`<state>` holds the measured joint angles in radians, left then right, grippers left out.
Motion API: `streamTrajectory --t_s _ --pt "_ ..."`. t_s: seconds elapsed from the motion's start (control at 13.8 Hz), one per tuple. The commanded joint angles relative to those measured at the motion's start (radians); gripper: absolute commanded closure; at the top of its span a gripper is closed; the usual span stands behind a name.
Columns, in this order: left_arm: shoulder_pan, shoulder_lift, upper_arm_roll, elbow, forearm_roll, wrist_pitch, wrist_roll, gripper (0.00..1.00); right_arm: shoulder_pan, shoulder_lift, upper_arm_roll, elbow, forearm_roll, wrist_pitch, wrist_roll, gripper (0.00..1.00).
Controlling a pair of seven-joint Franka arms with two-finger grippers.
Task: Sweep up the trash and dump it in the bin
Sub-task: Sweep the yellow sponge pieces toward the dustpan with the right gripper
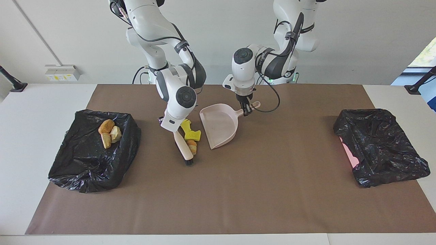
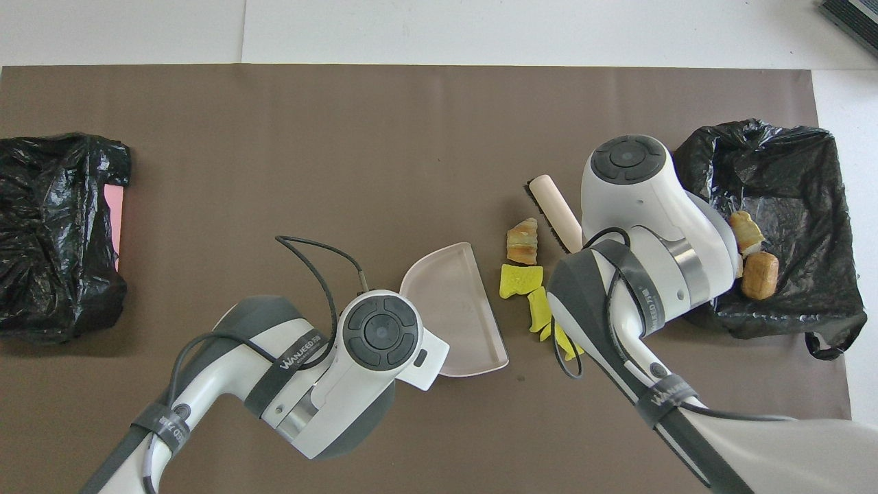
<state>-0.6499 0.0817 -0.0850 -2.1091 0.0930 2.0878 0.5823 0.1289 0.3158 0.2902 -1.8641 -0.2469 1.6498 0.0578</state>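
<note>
Two black-bagged bins bracket the brown mat: one bin (image 1: 93, 149) at the right arm's end already carries three tan bread pieces (image 1: 109, 132) on its liner, the other bin (image 1: 379, 146) at the left arm's end shows no scraps. Between them the pink dustpan (image 1: 219, 124) lies flat, its open mouth turned toward the trash, and the left gripper (image 1: 246, 109) is pinched shut on its handle. Just beside the mouth, the right gripper (image 1: 172, 127) is clamped on the brush (image 1: 184, 149), whose bristles rest on the mat. Against the brush sit the yellow chunks (image 2: 531, 295) and one tan piece (image 2: 523, 241), not yet in the pan. By my reading, roughly half is done: these last scraps need sweeping in and dumping.
</note>
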Motion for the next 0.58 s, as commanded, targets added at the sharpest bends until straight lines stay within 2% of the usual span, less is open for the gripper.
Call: streamTrajectory --t_s 0.0,0.22,0.51 --pt "-0.008 -0.034 0.010 -0.043 0.013 0.018 0.008 1.00 -0.015 -0.078 0.009 -0.114 0.085 0.018 -0.004 1.00" --pt "-0.008 -0.034 0.010 -0.043 0.013 0.015 0.008 1.00 0.007 -0.113 0.013 -0.164 0.245 0.013 -0.009 1.00" --pt "-0.008 -0.034 0.010 -0.043 0.013 0.017 0.010 1.00 0.002 -0.115 0.012 -0.168 0.446 0.010 -0.084 1.00"
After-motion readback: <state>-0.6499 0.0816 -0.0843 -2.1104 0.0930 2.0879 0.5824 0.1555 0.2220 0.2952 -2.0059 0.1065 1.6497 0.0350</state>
